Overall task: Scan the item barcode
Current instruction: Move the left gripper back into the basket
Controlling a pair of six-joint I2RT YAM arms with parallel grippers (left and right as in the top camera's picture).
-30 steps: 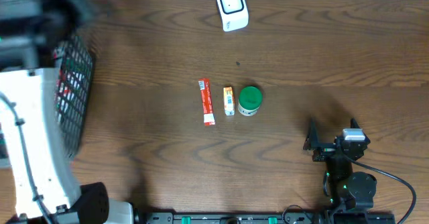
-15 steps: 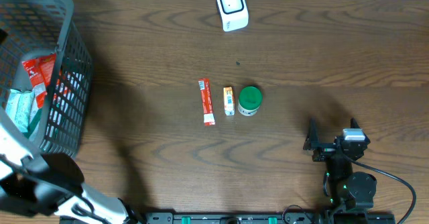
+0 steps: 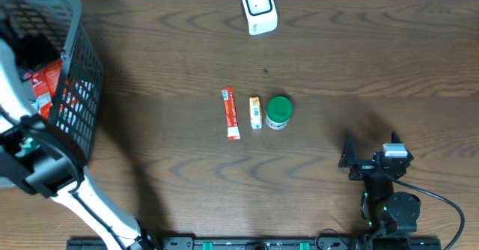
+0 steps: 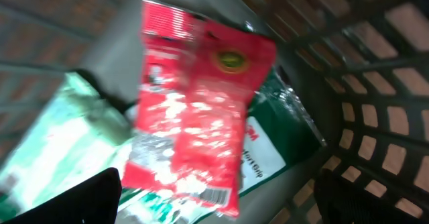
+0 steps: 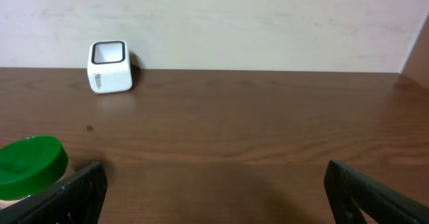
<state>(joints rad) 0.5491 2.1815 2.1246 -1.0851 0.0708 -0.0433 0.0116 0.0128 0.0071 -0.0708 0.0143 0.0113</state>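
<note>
Both gape, holding nothing. The left gripper (image 4: 218, 187) hangs over a red packet (image 4: 194, 103) (in the black basket (image 3: 82, 78)); the right gripper (image 5: 214, 174) faces the bare table right of the white scanner (image 5: 109, 66).

At far left, a basket (image 3: 84, 52) with packets (image 4: 201, 110) inside. At the back edge of the table (image 3: 389, 63), centre, a scanner (image 3: 258, 9). Mid-table in a row, left to right: stick (image 3: 230, 114), box (image 3: 255, 112), jar (image 3: 279, 111), each just beside the next.

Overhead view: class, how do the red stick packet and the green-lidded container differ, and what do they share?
The red stick packet is long and narrow; the green-lidded container is round. The packet is red; the container's top is green. The packet lies left of the small orange box, the container right. Both rest on the table.
</note>
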